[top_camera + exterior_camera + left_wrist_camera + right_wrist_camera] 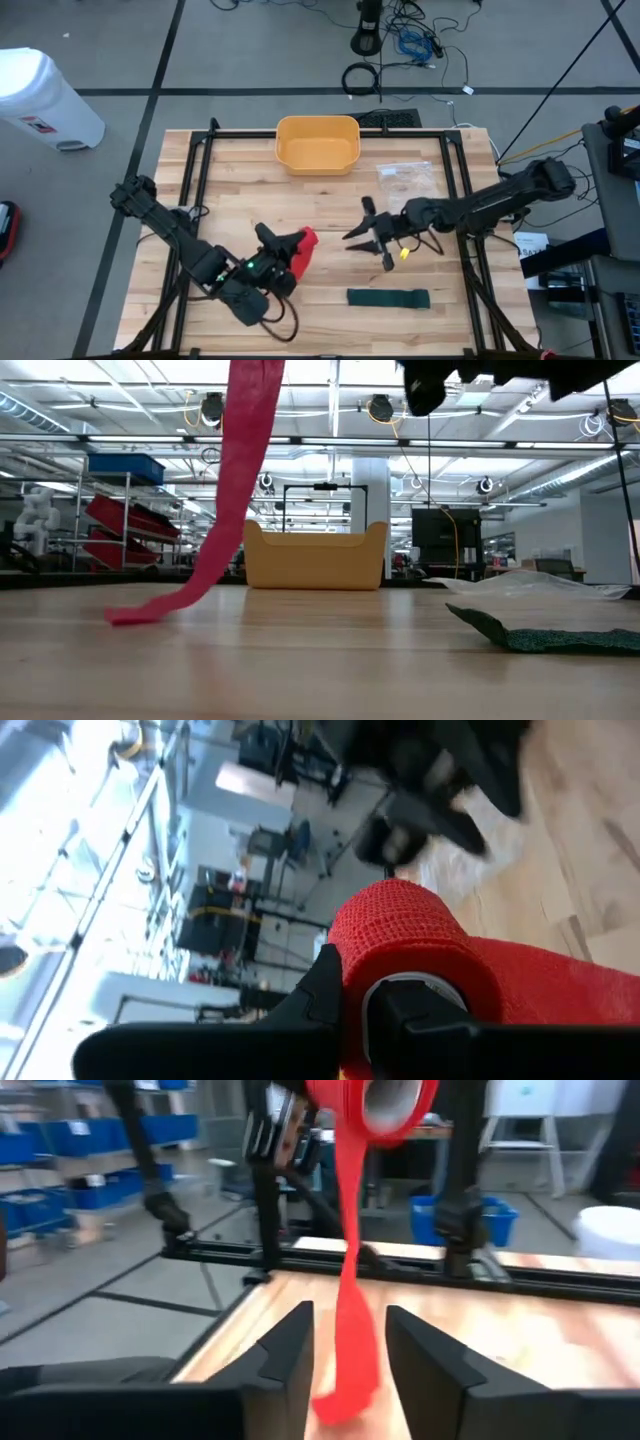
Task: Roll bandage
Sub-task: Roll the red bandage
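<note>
A red bandage roll [302, 246] is lifted above the table, with my left gripper [283, 252] shut on it near the front left. From the roll a red strip [240, 480] hangs down, and its free end [135, 616] lies on the wood. My right gripper [358, 237] stands open to the right of the roll, pointing level toward it. In the right wrist view the strip [350, 1280] shows between and beyond its fingers, apart from them. A dark green bandage [388, 298] lies flat near the front edge. My left gripper holds the roll by its wall [352, 982] at one open end. One finger [420, 1012] seems to sit inside the hollow core and the other [318, 992] outside, against the wound layers. The roll is clear of the table, with its loose strip hanging slack below.
A yellow bin [317, 143] stands at the far middle of the table. A clear plastic bag [405, 178] lies to the bin's right. A small yellow piece [404, 254] is attached to my right arm. Black frame rails [195, 180] run along both table sides.
</note>
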You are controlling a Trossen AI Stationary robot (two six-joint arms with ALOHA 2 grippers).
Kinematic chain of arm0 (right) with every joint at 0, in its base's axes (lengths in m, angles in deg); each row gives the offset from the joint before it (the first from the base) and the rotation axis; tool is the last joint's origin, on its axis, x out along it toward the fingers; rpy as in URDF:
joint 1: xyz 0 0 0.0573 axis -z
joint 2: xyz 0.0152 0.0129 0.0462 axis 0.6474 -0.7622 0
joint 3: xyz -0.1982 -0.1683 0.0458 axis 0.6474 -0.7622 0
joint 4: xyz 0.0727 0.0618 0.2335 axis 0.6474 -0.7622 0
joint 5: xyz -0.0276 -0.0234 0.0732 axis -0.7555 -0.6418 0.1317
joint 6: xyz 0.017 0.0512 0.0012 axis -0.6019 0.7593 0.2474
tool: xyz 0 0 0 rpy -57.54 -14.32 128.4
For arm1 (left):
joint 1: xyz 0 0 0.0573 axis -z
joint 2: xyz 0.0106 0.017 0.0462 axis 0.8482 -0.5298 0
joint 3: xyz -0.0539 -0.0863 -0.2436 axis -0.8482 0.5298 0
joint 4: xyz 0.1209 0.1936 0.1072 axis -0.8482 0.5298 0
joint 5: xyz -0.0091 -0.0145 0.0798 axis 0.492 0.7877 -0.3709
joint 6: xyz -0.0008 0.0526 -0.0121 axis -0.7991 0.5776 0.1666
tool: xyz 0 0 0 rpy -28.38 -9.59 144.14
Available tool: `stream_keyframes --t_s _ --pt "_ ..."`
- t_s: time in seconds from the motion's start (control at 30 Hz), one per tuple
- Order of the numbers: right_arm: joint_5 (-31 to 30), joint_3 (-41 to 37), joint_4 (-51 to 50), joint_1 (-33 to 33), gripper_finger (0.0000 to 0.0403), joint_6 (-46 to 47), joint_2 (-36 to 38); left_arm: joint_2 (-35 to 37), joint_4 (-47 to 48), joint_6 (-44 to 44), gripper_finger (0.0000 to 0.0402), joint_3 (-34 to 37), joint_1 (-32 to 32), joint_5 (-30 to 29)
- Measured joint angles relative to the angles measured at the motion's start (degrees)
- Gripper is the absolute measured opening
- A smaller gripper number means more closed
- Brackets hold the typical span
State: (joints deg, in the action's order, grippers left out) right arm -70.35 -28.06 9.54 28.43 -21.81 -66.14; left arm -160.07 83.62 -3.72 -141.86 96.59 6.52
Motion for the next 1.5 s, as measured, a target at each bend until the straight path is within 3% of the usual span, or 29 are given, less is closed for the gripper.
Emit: stream_keyframes --t_s 0.17,0.3,0.4,0.57,0.8,1.07,1.33,1.5 --pt "2.1 0.0 13.6 -1.1 0.0137 -0.6 -10.3 0.0 -10.6 7.0 0.0024 0.0 1.7 0.0" --pt "2.3 0.0 21.8 -2.3 0.0139 -5.7 -14.7 0.0 -12.3 7.6 0.0025 0.0 3.3 0.0" --pt "1.1 0.0 25.1 -4.0 0.0139 -15.9 -14.6 0.0 -12.4 5.8 0.0026 0.0 4.4 2.7" --pt "-10.2 0.3 28.3 -7.9 0.0139 -37.4 -11.4 0.0 -12.7 0.7 0.0026 0.0 5.9 9.8" --pt "-13.4 8.7 21.1 -10.5 0.0139 -51.4 -11.7 0.0 -12.8 -3.6 0.0027 0.0 6.1 17.3" --pt "-17.2 14.1 15.7 -14.1 0.0139 -62.6 -11.7 0.0 -12.9 -3.9 0.0027 0.0 5.9 17.9" --pt "-17.2 14.1 17.0 -14.8 0.014 -63.8 -12.7 0.0 -13.1 -4.0 0.0029 0.0 4.5 18.7" --pt "-17.1 15.1 20.1 -14.8 0.0161 -64.2 -15.7 0.0 -13.2 -4.0 0.0068 0.0 3.4 19.2"
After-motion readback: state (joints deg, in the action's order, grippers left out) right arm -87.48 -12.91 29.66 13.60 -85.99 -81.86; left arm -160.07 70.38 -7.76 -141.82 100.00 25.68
